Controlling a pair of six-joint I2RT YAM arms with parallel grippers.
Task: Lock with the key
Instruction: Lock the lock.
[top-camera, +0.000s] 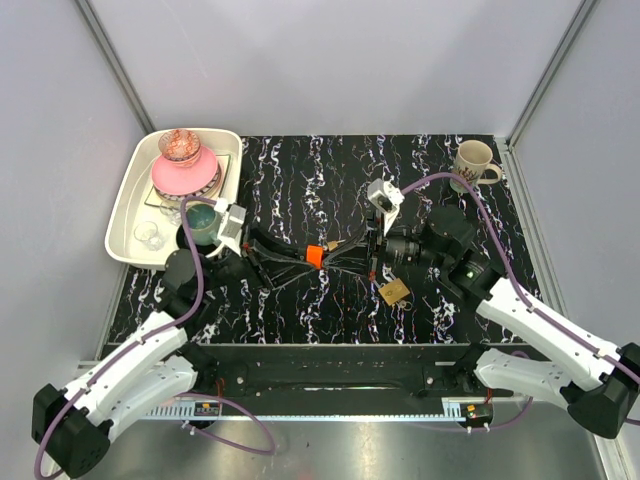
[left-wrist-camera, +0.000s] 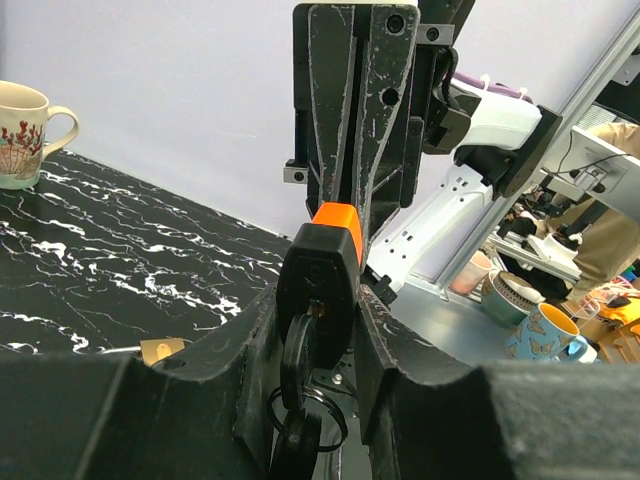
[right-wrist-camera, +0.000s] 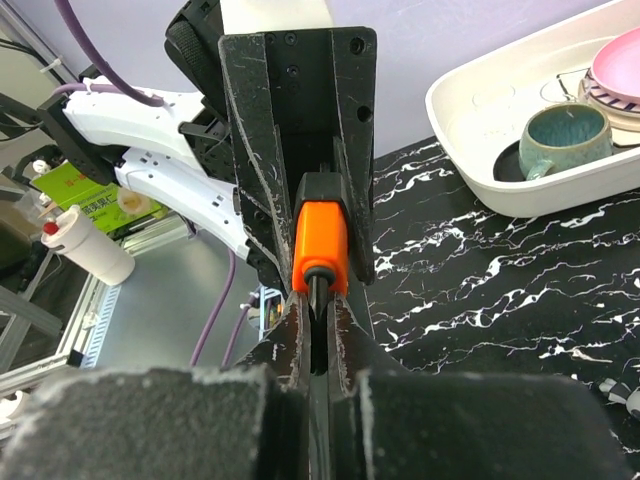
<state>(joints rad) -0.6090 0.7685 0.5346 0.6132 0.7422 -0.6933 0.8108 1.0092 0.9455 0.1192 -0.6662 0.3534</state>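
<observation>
The key (top-camera: 314, 256) hangs above the middle of the black marble table, its orange head (left-wrist-camera: 333, 222) (right-wrist-camera: 320, 240) between the two grippers. My left gripper (top-camera: 305, 260) (left-wrist-camera: 322, 300) is shut on the head's dark lower part, and a ring with black-headed keys (left-wrist-camera: 300, 400) dangles below. My right gripper (top-camera: 345, 250) (right-wrist-camera: 320, 305) comes from the opposite side. It is shut on the thin dark blade sticking out of the orange head. A brass padlock (top-camera: 393, 291) (left-wrist-camera: 160, 350) lies on the table just right of and nearer than the grippers, touched by neither.
A white tray (top-camera: 125, 200) (right-wrist-camera: 470, 130) at the back left holds a pink bowl (top-camera: 183, 172), a teal cup (top-camera: 201, 220) (right-wrist-camera: 565, 135) and glassware. A cream mug (top-camera: 473, 160) (left-wrist-camera: 20, 135) stands at the back right corner. Grey walls close in the table.
</observation>
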